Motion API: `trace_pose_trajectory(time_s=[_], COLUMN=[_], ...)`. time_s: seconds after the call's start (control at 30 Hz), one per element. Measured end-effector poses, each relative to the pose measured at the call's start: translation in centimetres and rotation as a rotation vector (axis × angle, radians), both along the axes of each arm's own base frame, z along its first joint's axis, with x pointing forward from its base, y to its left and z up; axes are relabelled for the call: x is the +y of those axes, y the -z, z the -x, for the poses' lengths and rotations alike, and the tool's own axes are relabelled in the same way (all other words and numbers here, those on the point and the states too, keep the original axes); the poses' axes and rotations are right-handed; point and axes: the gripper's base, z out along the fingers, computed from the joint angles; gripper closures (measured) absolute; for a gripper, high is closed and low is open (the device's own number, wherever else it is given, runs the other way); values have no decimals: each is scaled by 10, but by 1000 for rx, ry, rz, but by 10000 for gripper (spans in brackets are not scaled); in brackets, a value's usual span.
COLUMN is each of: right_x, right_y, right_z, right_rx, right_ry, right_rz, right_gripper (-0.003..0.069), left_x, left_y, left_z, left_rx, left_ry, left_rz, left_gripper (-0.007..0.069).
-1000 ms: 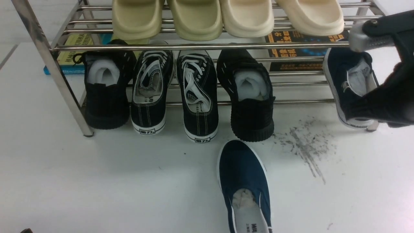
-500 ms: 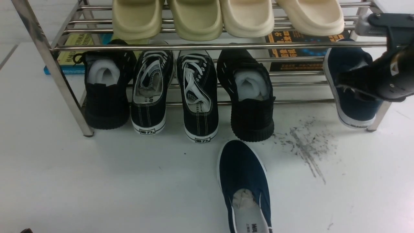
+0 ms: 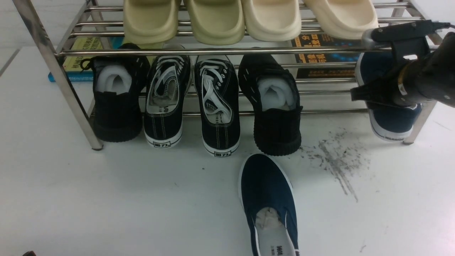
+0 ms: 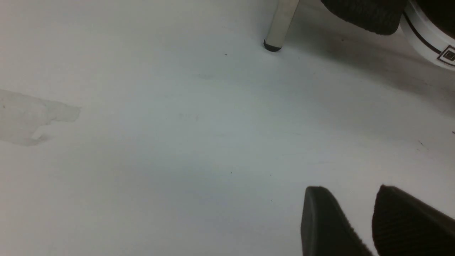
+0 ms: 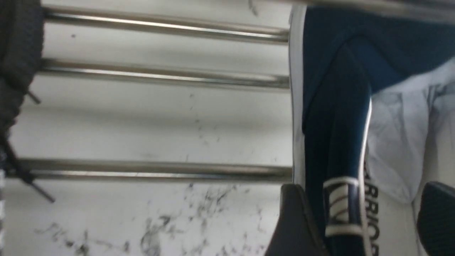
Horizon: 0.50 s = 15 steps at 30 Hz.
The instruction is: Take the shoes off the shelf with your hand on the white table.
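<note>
Shoe one [image 3: 265, 177] of the navy pair sits nearest us, flat on the white table [image 3: 142, 199], toe toward the rack, opening toward the robot! Out to the left, the left tool [image 4: 352, 190] hangs over the table, its fingers partly open.

Now to the action at the lower tier of the shelf [image 3: 213, 52]: shoe two [image 3: 394, 122] is up there beside the metal leg [image 3: 421, 122], and the right tool [image 5: 364, 186] is right over it, fingers apart, nothing clamped. One finger looks to be outside the side wall, the other over the opening, with the striped tab [image 5: 338, 204] between. Lovely line for a pinch! I'd sink a touch deeper before squeezing, so the pads bite canvas and not just the thin edge, and keep that inner finger off the paper stuffing [image 5: 394, 142].

Then firm pressure, a small lift off the tubes, and straight back toward the robot; go up too early and the shoe could catch the upper front bar. Swing wide of the leg, too, and clear the all-black shoe [image 3: 277, 131]. Farther up, the cream clogs [image 3: 273, 19] want no nudge from the wrist!
</note>
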Motion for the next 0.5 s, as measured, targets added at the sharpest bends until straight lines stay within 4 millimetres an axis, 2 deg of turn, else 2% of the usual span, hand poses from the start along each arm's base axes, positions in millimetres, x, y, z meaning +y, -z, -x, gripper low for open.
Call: trace_pose_trajectory(time_s=[0.2,0.43,0.5], right_x=[0,1,1], right_y=[15,29,32], right_z=[-13,-21,-22], right_rx=[-51,-66,-59], right_ry=[43,83,85], right_rz=[11,-13,-14], right_gripper=[245,362,438], left_x=[0,0,0], left_y=[0,0,0], left_z=[0,0,0], left_rx=[0,0,0], left_ry=[0,0,0], left_rz=[0,0,0], left_gripper=[383,383,383])
